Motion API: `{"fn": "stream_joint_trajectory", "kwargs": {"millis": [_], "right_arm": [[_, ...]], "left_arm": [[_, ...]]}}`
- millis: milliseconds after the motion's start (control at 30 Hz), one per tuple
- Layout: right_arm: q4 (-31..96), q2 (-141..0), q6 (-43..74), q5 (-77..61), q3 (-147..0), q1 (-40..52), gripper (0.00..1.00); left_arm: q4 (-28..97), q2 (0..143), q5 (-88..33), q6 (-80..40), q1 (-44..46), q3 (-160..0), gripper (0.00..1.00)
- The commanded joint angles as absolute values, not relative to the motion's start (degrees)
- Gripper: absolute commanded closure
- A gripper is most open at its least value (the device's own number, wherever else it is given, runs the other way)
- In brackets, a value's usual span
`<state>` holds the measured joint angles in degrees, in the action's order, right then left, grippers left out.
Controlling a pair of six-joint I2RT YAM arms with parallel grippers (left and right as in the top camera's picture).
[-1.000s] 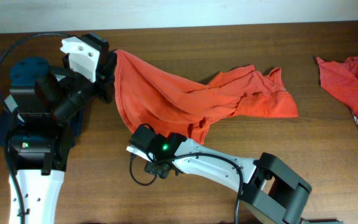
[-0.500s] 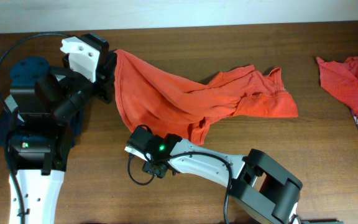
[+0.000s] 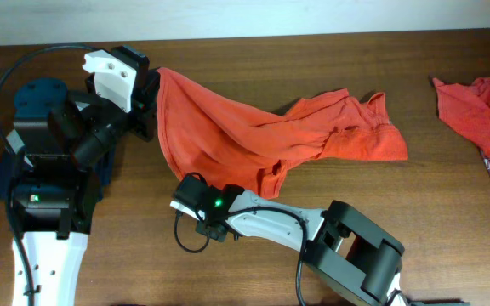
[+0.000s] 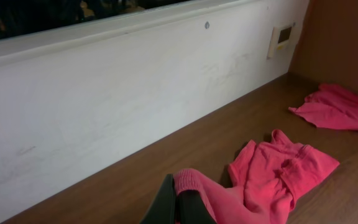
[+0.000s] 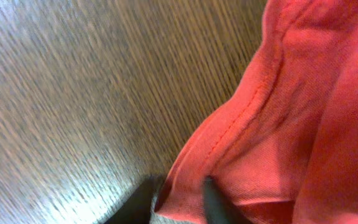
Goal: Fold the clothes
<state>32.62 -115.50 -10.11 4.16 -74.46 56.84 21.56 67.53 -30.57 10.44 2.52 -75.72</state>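
Item one: orange-red T-shirt (image 3: 253, 132), crumpled on the counter (image 3: 449, 195). One corner is clamped tight in the left tool (image 3: 153, 93), and the rest trails away from it.

Right tool (image 5: 176, 202): fingers straddle the T-shirt's hem; I cannot tell whether they grip it.

Item two: second shirt (image 3: 483, 110), well apart from both tools.

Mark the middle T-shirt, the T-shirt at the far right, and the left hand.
Middle T-shirt (image 3: 228, 127), overhead view, its bunched body.
Far-right T-shirt (image 3: 475, 102), overhead view, its upper part.
Left hand (image 3: 149, 100), overhead view, between the fingertips, at the shirt's corner.
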Motion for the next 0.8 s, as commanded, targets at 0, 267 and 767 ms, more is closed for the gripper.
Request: {"fn": "stream_joint_trajectory", "kwargs": {"millis": [0,267,767], "right_arm": [[33.47,-116.29,-5.08,9.45,-75.46,57.36,0.96],[48.05,-108.86,4.01,19.29,-83.26,57.36,0.96],[60.73,-63.68,14.22,39.72,-96.33,31.05,0.96]], "left_arm": [[20.99,67.48,-30.13,9.96,2.63,-77.47,1.0],[19.38,66.24,-29.32,9.96,2.57,-77.62,1.0],[18.98,55.42,-7.9,9.96,2.57,-78.19,1.0]]}}
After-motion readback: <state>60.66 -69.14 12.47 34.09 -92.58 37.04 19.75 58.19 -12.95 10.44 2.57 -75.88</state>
